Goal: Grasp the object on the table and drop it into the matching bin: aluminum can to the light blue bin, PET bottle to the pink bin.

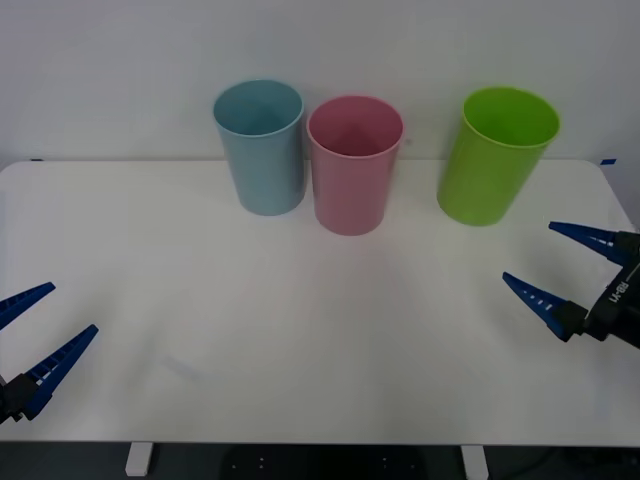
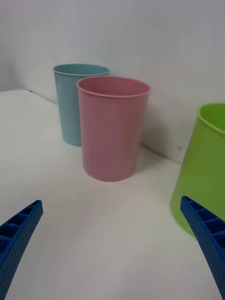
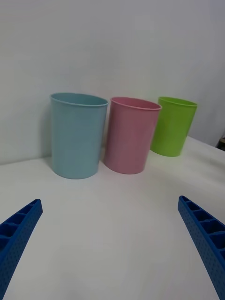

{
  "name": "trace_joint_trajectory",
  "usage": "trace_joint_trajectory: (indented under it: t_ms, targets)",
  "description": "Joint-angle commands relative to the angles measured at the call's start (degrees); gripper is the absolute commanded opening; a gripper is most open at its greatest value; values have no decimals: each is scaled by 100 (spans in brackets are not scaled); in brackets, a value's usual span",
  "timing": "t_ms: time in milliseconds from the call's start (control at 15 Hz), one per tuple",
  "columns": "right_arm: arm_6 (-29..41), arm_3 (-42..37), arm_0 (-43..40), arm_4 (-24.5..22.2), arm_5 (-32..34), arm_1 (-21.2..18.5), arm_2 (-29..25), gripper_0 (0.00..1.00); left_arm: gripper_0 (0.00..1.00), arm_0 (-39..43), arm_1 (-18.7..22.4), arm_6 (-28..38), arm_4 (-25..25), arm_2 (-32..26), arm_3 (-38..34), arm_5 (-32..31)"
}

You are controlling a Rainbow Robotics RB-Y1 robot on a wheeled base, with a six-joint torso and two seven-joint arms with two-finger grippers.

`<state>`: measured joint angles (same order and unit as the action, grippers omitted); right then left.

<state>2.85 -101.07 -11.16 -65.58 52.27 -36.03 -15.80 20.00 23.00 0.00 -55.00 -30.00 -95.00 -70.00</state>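
Note:
The light blue bin [image 1: 260, 150] stands at the back of the white table [image 1: 300, 340], with the pink bin [image 1: 354, 170] close beside it on its right. The object, the PET bottle and the aluminum can are out of view. My left gripper [image 1: 72, 308] hovers open over the table's front left corner with nothing between its fingers. Near the right edge, my right gripper [image 1: 528, 251] is open too and holds nothing. The right wrist view has the pink bin [image 2: 112, 131] ahead of the right gripper [image 2: 111, 201]. The left wrist view faces the light blue bin [image 3: 77, 136] and pink bin [image 3: 131, 136] beyond the left gripper [image 3: 110, 200].
A lime green bin [image 1: 495, 160] stands at the back right, just beyond the right gripper. A plain wall rises behind the three bins. Bare white tabletop stretches between the bins and the front edge.

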Motion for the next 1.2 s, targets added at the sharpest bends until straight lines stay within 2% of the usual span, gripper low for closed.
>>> trace_joint_trajectory:
  t_ms: [67,533,1200]
  targets:
    - [-30,0,-343,2,494,114,-459,100,100,0,0,0,0,0,0,0]
    - [-30,0,-1090,63,679,263,-987,100,100,0,0,0,0,0,0,0]
    - [14,0,-1354,142,723,316,-969,100,100,0,0,0,0,0,0,0]
